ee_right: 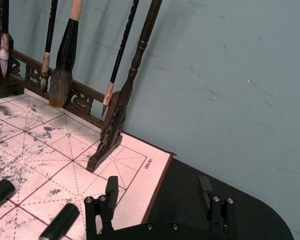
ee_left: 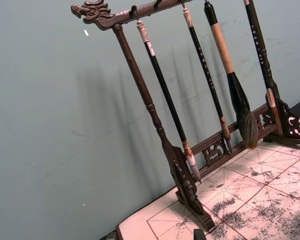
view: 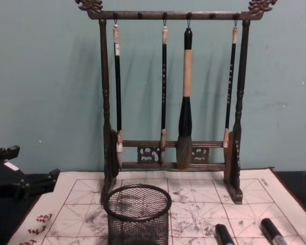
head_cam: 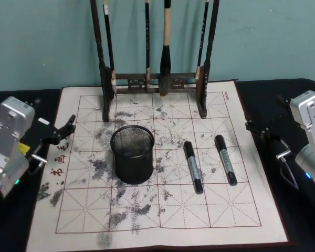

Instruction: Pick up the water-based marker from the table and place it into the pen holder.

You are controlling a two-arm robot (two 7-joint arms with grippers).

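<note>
1. Currently two black markers lie flat on the cream mat (head_cam: 210,210), to the right of the pen holder (head_cam: 132,169). The left marker (head_cam: 193,167) is near the holder and the right marker (head_cam: 226,160) is farther out. They are apart and roughly parallel, and I cannot tell which is the water-based one.
2. The pen holder stands upright near the mat's middle with its mouth facing up. Behind it, at the mat's far edge, stands the brush rack (head_cam: 152,81) with four brushes (view: 186,92) hanging from it.
3. The right gripper (ee_right: 159,192) hovers over the dark table (head_cam: 268,100), just off the mat's right edge. Its fingers are spread wide with nothing between them.
4. The left gripper (head_cam: 63,131) sits at the mat's left edge, well apart from the holder. Its fingers are parted and hold nothing.
5. Bare mat, marked with ink smudges, lies between the right marker and the right edge, and along the near rows.
6. The head view shows both markers whole but cuts off the rack's top. The chest view shows the rack's full height and top bar, and just the markers' far ends. The right wrist view shows two marker ends near its own fingers.
</note>
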